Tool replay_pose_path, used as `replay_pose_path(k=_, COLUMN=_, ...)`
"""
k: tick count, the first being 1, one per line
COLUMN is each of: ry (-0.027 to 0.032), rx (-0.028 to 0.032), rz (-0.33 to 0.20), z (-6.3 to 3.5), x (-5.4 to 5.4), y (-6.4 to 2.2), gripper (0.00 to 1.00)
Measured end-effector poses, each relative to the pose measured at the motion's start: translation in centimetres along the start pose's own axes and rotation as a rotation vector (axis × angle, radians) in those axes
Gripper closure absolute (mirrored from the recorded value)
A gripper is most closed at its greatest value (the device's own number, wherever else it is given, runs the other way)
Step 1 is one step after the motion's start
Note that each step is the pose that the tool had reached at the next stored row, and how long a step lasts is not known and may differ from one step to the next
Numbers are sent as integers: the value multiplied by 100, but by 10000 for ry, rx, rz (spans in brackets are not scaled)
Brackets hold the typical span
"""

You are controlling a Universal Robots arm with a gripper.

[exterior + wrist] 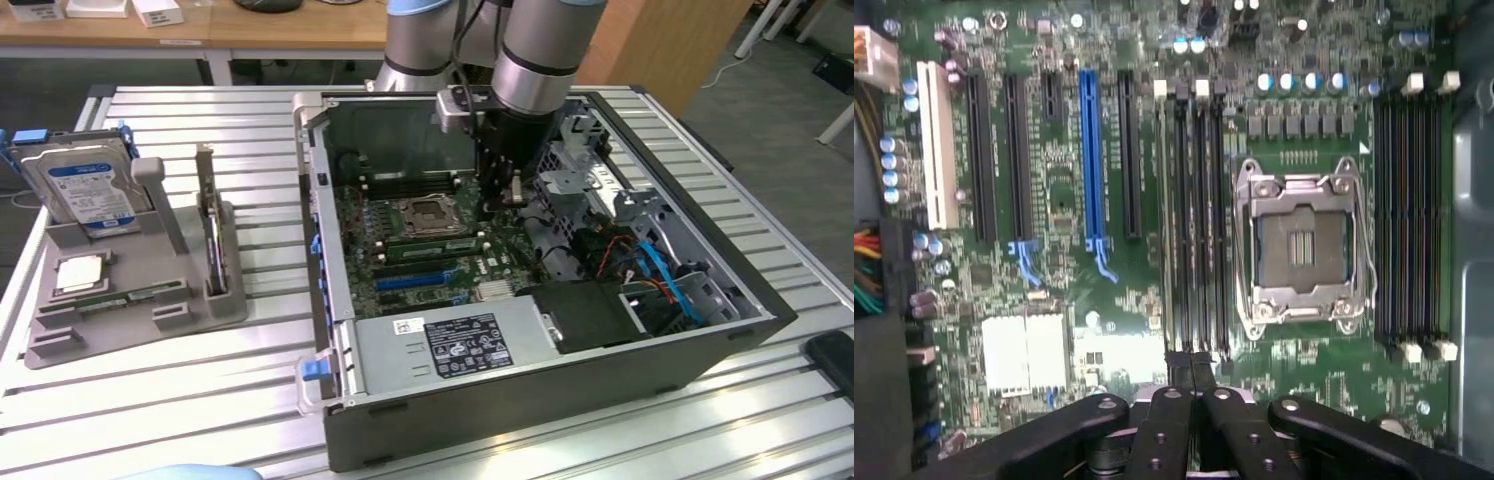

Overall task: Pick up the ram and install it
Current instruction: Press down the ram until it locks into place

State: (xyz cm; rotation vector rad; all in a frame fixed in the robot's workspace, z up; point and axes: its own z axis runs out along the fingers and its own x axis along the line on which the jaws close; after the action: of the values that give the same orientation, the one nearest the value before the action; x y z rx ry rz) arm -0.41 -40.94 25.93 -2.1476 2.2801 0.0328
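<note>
Black two-finger gripper [513,200] on the grey arm is hanging inside the open black PC case [747,330], which is lying on its side on the slatted metal worktop [200,400]. Jaws are sitting pinched tight together w/ nothing visible between them. In the wrist view the gripper [1191,365] is hovering right at the end of the black memory slots [1194,220], beside the silver square CPU socket [1302,245] on the green motherboard [1054,180].

A long thin green ram stick [430,238] appears to be standing on edge in a slot next to the socket, just beside the gripper & apart from it. Can't tell if it's seated fully.

Outside the case, at the exterior view's left, a grey plastic holder tray [200,310] is sitting on the worktop. It's carrying an upright silver hard drive w/ blue label [83,185], a square silver CPU chip [80,272], an upright expansion card w/ metal bracket [208,220] & a second green stick [134,296] lying flat in its groove.
</note>
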Motion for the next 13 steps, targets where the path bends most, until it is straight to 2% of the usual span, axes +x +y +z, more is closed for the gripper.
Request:
replay_pose_path(k=6, ry=0, rx=0, rz=2, z=10, x=8, y=-1, gripper=90)
replay_pose_path(k=13, ry=-1, rx=0, rz=1, z=77, x=57, y=-4, gripper=90)
